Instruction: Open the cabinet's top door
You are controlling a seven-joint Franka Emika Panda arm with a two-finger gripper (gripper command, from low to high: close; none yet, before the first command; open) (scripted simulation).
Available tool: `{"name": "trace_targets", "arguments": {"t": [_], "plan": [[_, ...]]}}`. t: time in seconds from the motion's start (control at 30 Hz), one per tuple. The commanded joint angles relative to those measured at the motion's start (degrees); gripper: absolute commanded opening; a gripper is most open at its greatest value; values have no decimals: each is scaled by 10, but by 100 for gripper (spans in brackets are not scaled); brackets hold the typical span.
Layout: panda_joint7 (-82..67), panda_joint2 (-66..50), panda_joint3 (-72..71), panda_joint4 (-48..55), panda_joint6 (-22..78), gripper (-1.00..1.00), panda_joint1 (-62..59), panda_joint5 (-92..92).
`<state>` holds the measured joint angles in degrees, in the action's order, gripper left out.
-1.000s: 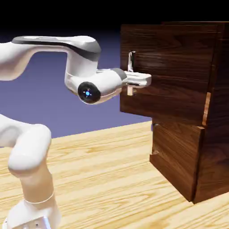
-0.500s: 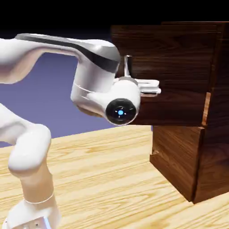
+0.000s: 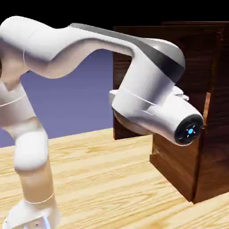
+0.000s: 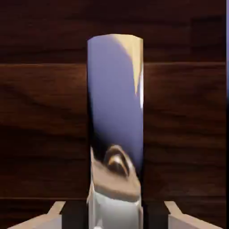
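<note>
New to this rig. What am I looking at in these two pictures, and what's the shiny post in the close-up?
Both are rendered simulation pictures. The exterior view comes from a fixed camera beside the white robot arm, which rises at the left and reaches right toward the cabinet, a tall dark wood box standing on a light wooden table. The top door is swung partly outward; the arm's wrist hides the gripper in that view.

The hand view comes from a camera on the hand, looking along the gripper. The shiny post is the door's bar handle, mirroring the backdrop, with dark door wood behind it. It sits between the two grey fingertips at the bottom edge, which are shut on it.
</note>
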<state>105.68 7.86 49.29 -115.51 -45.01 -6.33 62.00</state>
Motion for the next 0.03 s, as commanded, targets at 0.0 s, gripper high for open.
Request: {"name": "trace_targets", "arguments": {"t": [0.0], "plan": [[-9,-20,7,17,22,-100,-2,1]]}}
